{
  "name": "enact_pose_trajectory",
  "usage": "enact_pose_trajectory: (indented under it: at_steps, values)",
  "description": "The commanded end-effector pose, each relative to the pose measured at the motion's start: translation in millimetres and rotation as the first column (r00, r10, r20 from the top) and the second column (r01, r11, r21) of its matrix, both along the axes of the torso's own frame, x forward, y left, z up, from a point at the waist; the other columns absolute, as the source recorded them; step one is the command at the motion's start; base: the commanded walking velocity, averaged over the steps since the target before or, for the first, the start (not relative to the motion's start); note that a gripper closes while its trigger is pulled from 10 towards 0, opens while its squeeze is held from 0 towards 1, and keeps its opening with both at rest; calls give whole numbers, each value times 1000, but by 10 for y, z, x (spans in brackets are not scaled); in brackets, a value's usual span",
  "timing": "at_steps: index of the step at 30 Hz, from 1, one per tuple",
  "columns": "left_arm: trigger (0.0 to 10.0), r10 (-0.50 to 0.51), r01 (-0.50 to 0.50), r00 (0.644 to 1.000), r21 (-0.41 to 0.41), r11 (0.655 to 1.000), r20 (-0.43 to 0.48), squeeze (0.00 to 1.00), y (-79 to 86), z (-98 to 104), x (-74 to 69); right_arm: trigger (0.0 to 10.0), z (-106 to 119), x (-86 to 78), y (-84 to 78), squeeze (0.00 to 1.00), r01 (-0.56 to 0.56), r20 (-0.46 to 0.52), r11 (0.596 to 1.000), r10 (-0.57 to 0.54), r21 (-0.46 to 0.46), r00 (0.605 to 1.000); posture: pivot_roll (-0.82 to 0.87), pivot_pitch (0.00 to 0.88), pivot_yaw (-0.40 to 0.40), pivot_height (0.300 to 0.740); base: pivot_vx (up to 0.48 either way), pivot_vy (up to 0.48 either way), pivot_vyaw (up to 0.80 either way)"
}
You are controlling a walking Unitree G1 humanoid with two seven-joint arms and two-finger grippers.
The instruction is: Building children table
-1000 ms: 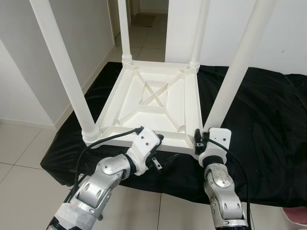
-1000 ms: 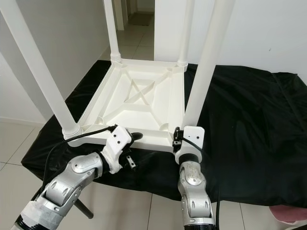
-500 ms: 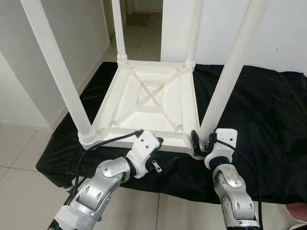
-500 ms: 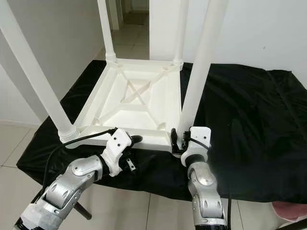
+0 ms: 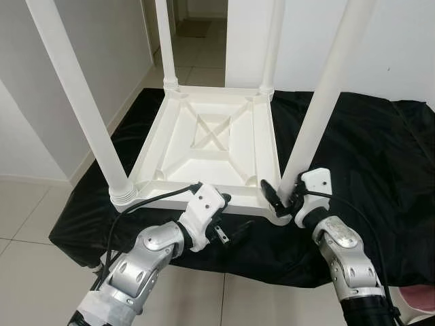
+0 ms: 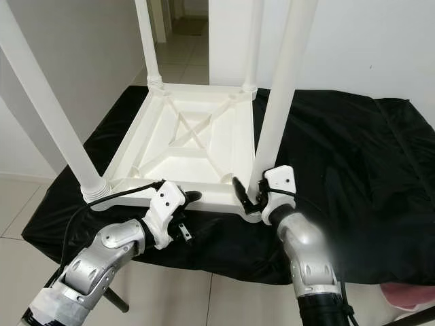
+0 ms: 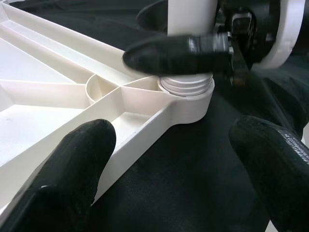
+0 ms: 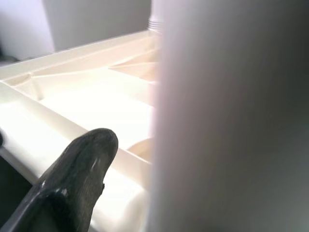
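My right hand [image 5: 282, 197] is at the base of the near-right table leg [image 5: 323, 109], fingers open around it. My left hand [image 5: 228, 217] is open, its fingers straddling the upturned white tabletop [image 5: 211, 146] edge beside it.

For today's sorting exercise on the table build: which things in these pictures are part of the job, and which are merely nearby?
Part of the job:
- upturned white table top
- near right leg
- right gripper, open around that leg's base
- left gripper, open beside the table's near edge

Merely nearby:
- black cloth beneath the table
- tiled floor
- pink item at the corner
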State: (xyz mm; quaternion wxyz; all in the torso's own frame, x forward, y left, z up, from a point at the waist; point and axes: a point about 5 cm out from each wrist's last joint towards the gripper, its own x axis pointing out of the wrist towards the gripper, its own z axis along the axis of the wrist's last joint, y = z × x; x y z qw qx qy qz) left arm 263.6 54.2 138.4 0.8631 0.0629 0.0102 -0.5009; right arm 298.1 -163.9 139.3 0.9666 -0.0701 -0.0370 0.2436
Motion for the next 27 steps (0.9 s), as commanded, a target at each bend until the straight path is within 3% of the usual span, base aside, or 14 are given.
enact_pose_trajectory:
  at_steps: [1,6,7,9,20,21,24,25,27]
  values:
    - [10000,-62,62,998,8,998,-8,0,-18,-14,-39,10000,-43,5,42,0,-45,-17,999,45,-17,999,-88,0,56,740,0,0,0]
    - [10000,-61,61,998,9,998,-4,0,-16,3,-27,10000,-74,61,46,0,-98,-28,993,96,-64,995,-80,0,56,740,0,0,0]
    - [10000,-54,54,999,9,999,-1,0,-2,11,-19,4392,-80,75,26,0,-98,-31,993,97,-68,995,-66,0,48,740,0,0,0]
    - [10000,-40,40,999,5,999,-2,0,22,19,-11,0,-88,73,-1,0,-98,-28,993,97,-70,995,-65,0,49,740,0,0,0]
    - [10000,-39,39,999,7,999,-8,0,33,2,-45,0,-114,41,-54,0,-94,-19,994,93,-47,995,-51,0,43,740,0,0,0]
    - [10000,-36,36,999,5,999,-9,0,35,4,-44,4745,-118,22,-52,0,-89,-17,995,89,-48,996,-56,0,44,740,0,0,0]
    - [10000,-36,36,999,5,999,-9,0,35,4,-44,4745,-119,17,-50,0,-87,-17,995,86,-45,996,-56,0,44,740,0,0,0]
    - [10000,-39,39,999,6,999,-11,0,33,1,-50,10000,-107,9,-50,0,-61,-12,998,61,-33,998,-60,0,48,740,0,0,0]
    - [10000,-43,43,999,7,999,-15,0,34,-6,-59,10000,-93,1,-54,0,-17,-9,1000,17,-16,1000,-62,0,51,740,0,0,0]
